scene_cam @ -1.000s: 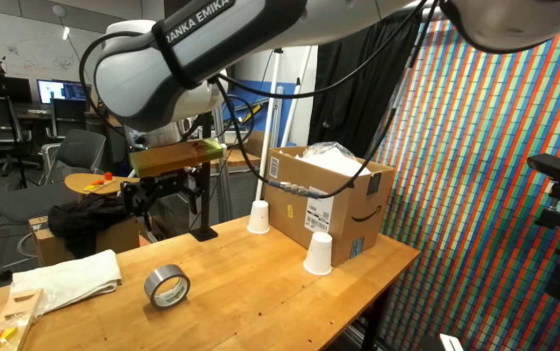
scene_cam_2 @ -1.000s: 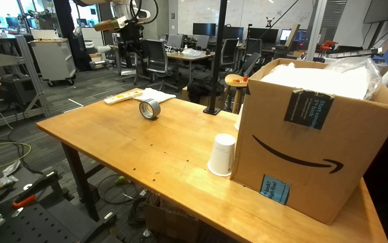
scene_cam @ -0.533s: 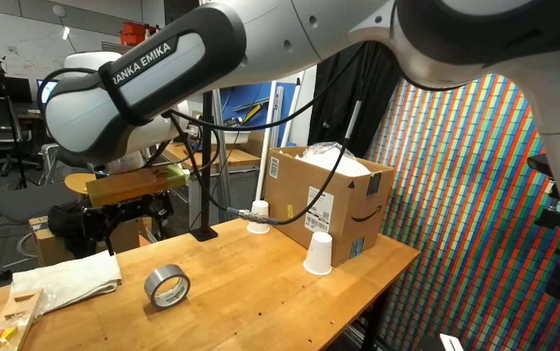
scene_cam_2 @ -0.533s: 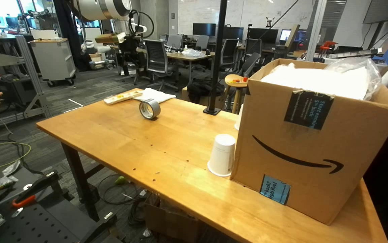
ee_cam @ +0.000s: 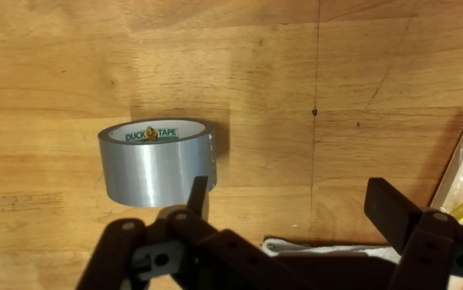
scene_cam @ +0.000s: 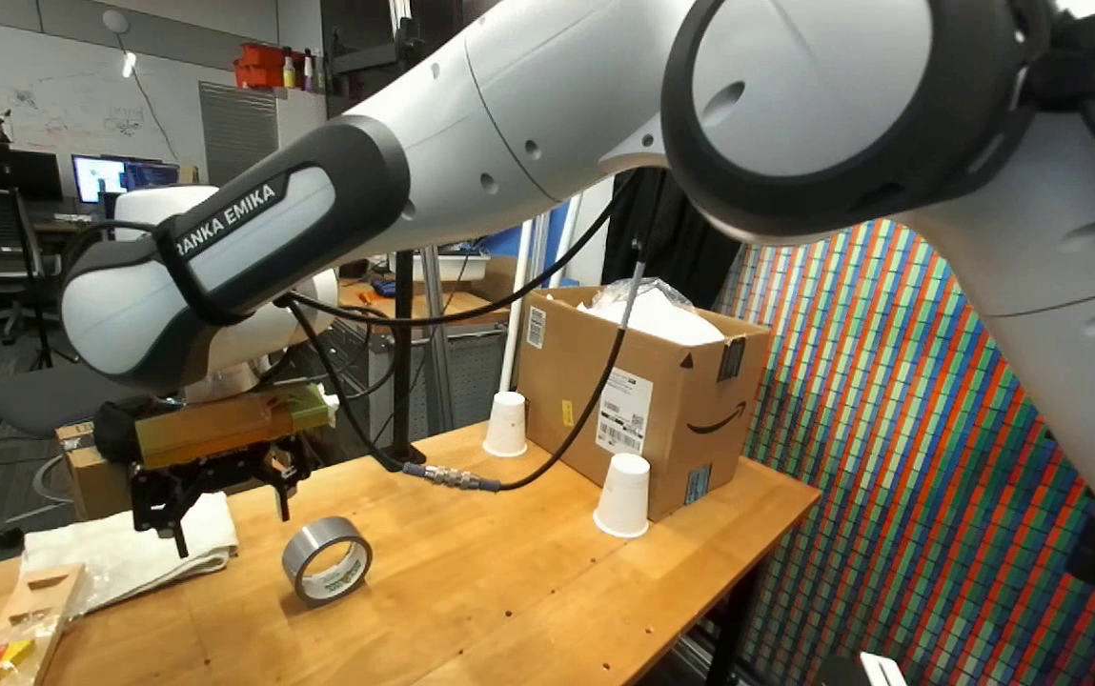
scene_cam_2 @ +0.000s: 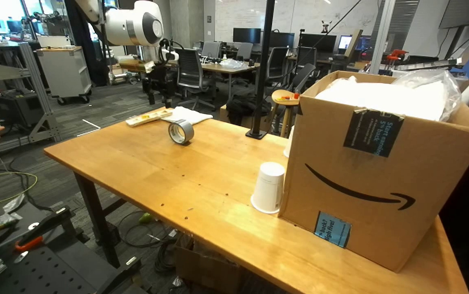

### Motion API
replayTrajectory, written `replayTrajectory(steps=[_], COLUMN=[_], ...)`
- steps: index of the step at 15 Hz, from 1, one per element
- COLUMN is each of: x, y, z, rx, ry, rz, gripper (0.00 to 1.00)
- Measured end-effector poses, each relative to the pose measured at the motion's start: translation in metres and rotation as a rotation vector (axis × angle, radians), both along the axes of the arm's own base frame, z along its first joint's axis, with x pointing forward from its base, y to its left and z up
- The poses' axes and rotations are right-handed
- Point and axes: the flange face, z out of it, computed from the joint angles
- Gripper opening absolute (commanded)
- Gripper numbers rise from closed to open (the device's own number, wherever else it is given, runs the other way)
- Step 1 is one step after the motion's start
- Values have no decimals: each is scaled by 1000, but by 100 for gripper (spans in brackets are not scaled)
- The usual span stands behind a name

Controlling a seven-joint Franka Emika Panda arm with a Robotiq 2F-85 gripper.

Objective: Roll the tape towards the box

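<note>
- Tape [ee_cam: 156, 173] stands on its edge on the table [scene_cam: 433, 610], well apart from the box [scene_cam_2: 365, 171]. Task looks barely begun.
- Gripper [scene_cam: 233, 530] spread wide, nothing between its fingers, hanging above the table on the side of the tape away from the box. Probably lining up a push.
- Wrist view: one finger [ee_cam: 197, 195] overlaps the tape's side; exterior views show a gap, so likely no contact.
- Risk: finger comes down on top of the roll, not behind it → pins it or tips it flat.
- Risk: push off-centre or skewed to the rolling line → roll veers, topples, maybe drops off the table edge.
- Risk: shove too hard → hits the front cup [scene_cam_2: 267, 188] or back cup [scene_cam: 506, 426], or bounces off the box. Too soft → stops short.
- Risk: wide spread → outer finger snags the cloth [scene_cam: 128, 553] or wooden holder [scene_cam: 38, 596] on lowering.
- Cable [scene_cam: 452, 477] loops low; table contact, can't tell. Could sweep a cup if the arm follows through.
</note>
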Motion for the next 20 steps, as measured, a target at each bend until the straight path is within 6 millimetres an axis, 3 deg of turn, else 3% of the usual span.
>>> replayTrajectory(steps=[12,20], x=[17,31], y=[2,-26], z=[-66,-73], rx=[56,38], ry=[50,32], rz=[6,-4], gripper=[100,100])
